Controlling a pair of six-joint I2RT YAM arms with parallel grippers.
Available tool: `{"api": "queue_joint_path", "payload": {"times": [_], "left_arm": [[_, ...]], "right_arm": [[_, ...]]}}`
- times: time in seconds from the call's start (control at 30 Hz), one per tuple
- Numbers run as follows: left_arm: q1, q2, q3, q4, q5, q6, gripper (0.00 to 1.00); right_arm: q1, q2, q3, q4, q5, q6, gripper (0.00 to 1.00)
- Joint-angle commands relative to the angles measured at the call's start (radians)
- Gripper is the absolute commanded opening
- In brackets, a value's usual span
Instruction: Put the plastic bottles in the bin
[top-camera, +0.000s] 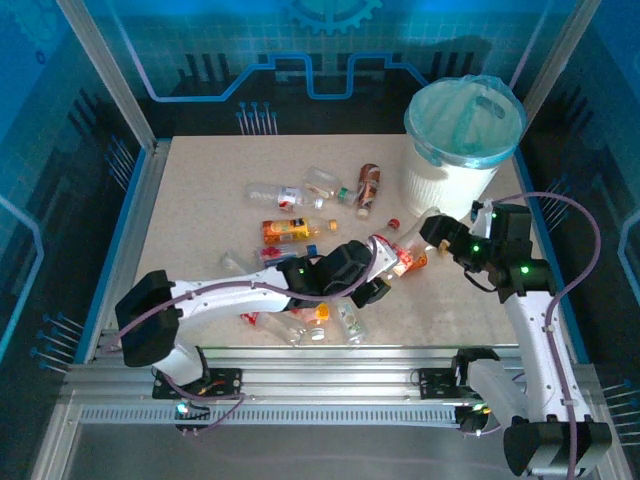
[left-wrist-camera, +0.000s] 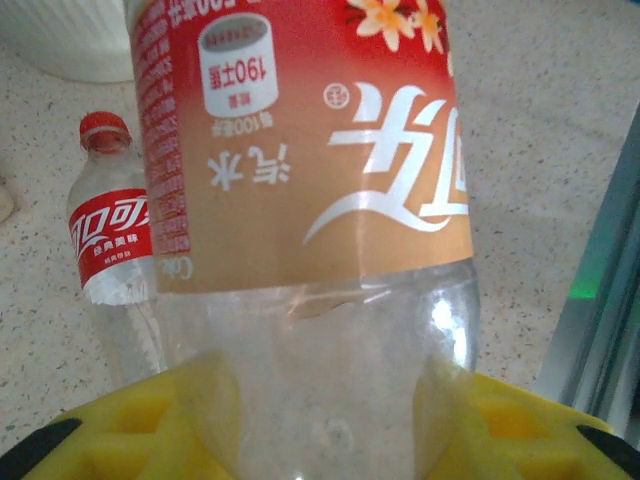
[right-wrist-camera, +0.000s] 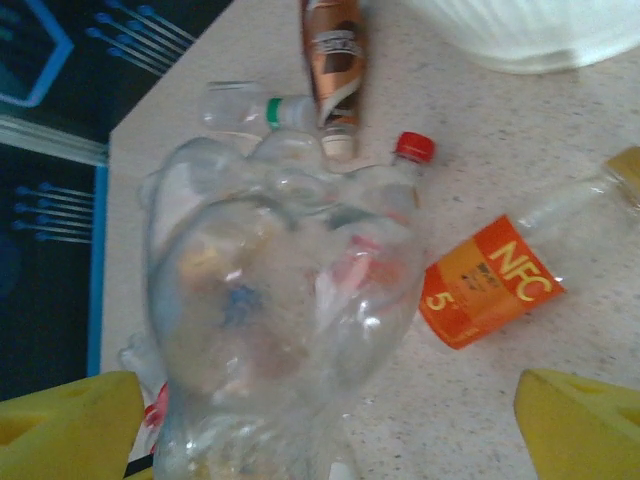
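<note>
The left pincer (left-wrist-camera: 325, 420) is pinching a red-labelled bottle (left-wrist-camera: 300, 150), with a yellow pad on each side of its clear upper body and the label facing the wrist camera. Just beside it a small red-capped bottle (left-wrist-camera: 112, 240) lies on the speckled table (left-wrist-camera: 540, 130). Beyond that is the white wall of the bin (left-wrist-camera: 60, 40).

The right pincer (right-wrist-camera: 325, 420) stands spread wide, its 2 yellow pads (right-wrist-camera: 70, 420) well apart. A crumpled clear bottle (right-wrist-camera: 270, 300) sits between them, close to 1 pad and clear of the other. Past it lie an orange NFC bottle (right-wrist-camera: 490, 290) and, farther off, a brown-labelled bottle (right-wrist-camera: 333, 60).

From above, the 2 pincers are close together, right of the table's middle. The bin stands at the far right corner, its blue liner over the rim, just beyond the right pincer. Other loose bottles (top-camera: 295, 230) lie to the left and far side of the left pincer, and a few more lie near its arm.
</note>
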Motion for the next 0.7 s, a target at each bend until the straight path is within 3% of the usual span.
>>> {"api": "queue_joint_path", "payload": {"times": [0.0, 0.2, 0.37, 0.67], "left_arm": [[-0.001, -0.051, -0.043, 0.120, 0.051, 0.020, 0.39], [-0.001, -0.098, -0.112, 0.233, 0.078, 0.035, 0.39], [-0.001, -0.088, -0.104, 0.227, 0.070, 0.045, 0.39], [-0.001, -0.118, -0.118, 0.272, 0.056, 0.083, 0.40]], "right_arm": [[-0.007, 0.001, 0.035, 0.048, -0.117, -0.009, 0.92], [-0.007, -0.011, 0.043, 0.095, -0.169, 0.030, 0.87], [-0.007, -0.015, 0.066, 0.134, -0.225, 0.071, 0.78], [0.008, -0.001, 0.168, 0.041, -0.163, -0.054, 0.63]]}}
